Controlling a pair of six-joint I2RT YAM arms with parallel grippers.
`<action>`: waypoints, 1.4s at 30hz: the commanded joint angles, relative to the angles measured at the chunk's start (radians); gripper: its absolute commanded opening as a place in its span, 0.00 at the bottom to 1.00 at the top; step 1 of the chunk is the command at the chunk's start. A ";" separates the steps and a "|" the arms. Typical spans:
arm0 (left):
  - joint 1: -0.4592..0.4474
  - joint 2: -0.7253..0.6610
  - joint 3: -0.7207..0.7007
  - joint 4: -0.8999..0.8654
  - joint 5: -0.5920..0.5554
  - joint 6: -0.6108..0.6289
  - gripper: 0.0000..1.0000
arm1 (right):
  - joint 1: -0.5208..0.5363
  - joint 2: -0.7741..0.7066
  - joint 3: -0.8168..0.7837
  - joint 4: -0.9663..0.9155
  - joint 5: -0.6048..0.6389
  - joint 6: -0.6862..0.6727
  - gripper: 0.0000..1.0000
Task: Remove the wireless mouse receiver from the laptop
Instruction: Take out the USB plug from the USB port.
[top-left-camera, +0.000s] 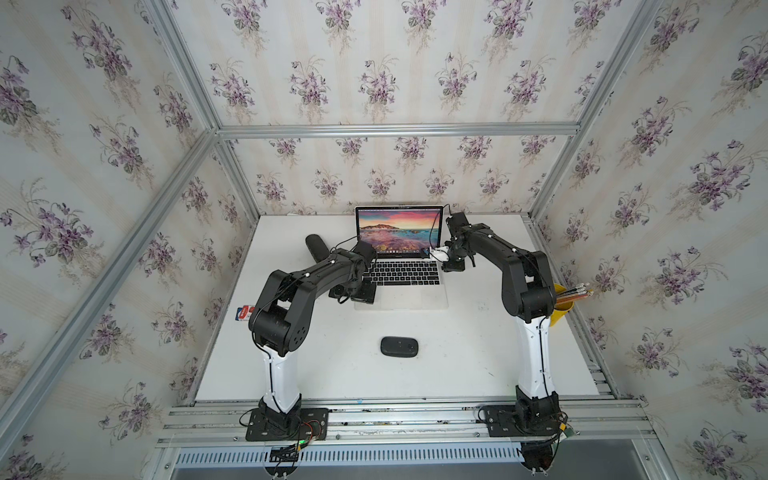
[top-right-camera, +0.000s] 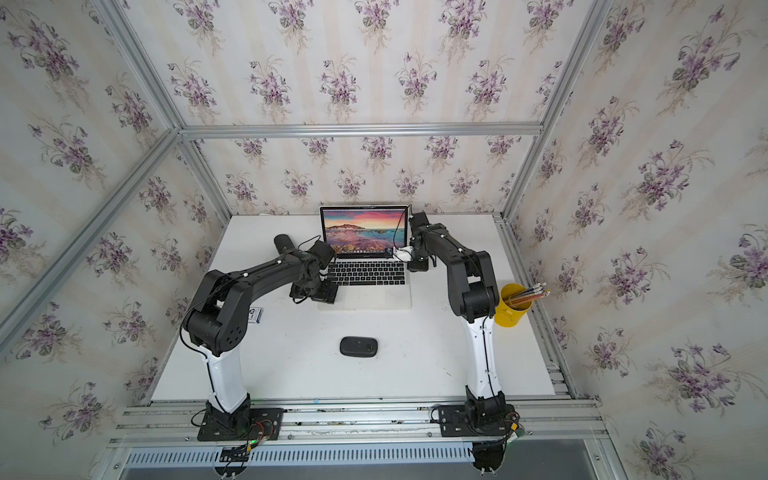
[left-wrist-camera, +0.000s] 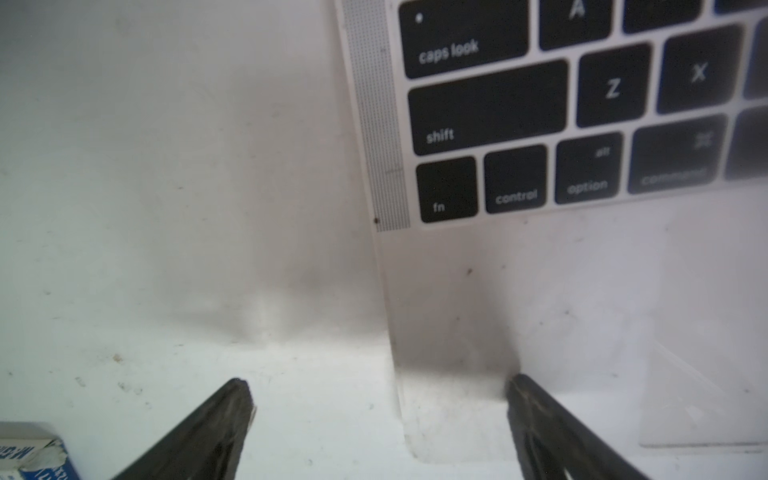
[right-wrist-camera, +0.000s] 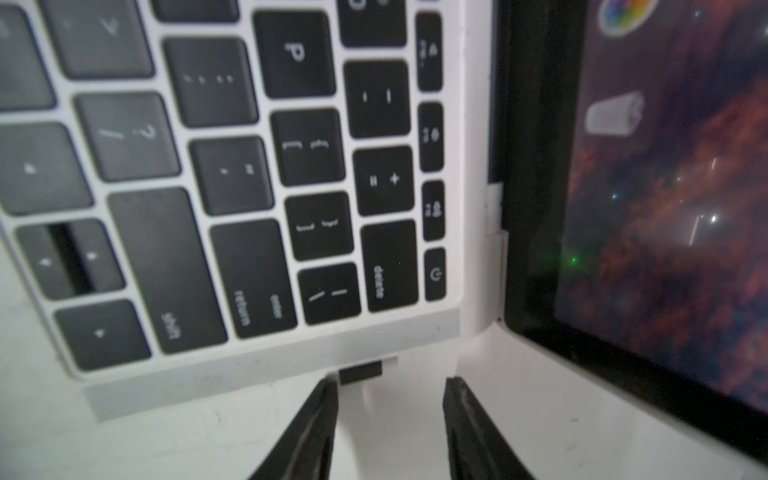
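Tiny receiver (right-wrist-camera: 360, 372) plugged into laptop (right-wrist-camera: 249, 370) side, near far edge of worktop (top-left-camera: 332, 374). Likely light, rigid, slick; best pinched by flanks, pulled straight. Open right end effector (right-wrist-camera: 390, 382), tips flanking it, no grip; left end effector (left-wrist-camera: 378, 384) wide open.

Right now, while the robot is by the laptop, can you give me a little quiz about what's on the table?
1. True or false: the wireless mouse receiver is plugged into the laptop.
2. Which gripper is beside the receiver? A: left gripper. B: right gripper.
3. Fill in: the yellow cup holds ____.
Key: 1 true. 2 B. 3 pencils.
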 joint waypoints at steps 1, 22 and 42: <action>0.000 0.034 -0.014 -0.131 -0.049 0.022 0.99 | 0.017 0.050 0.025 -0.122 -0.051 -0.003 0.45; 0.012 0.055 0.013 -0.162 -0.038 0.059 0.99 | 0.043 0.132 0.080 -0.189 -0.172 -0.026 0.32; 0.019 0.074 0.039 -0.177 -0.035 0.065 0.99 | 0.050 0.184 0.111 -0.181 -0.206 -0.034 0.00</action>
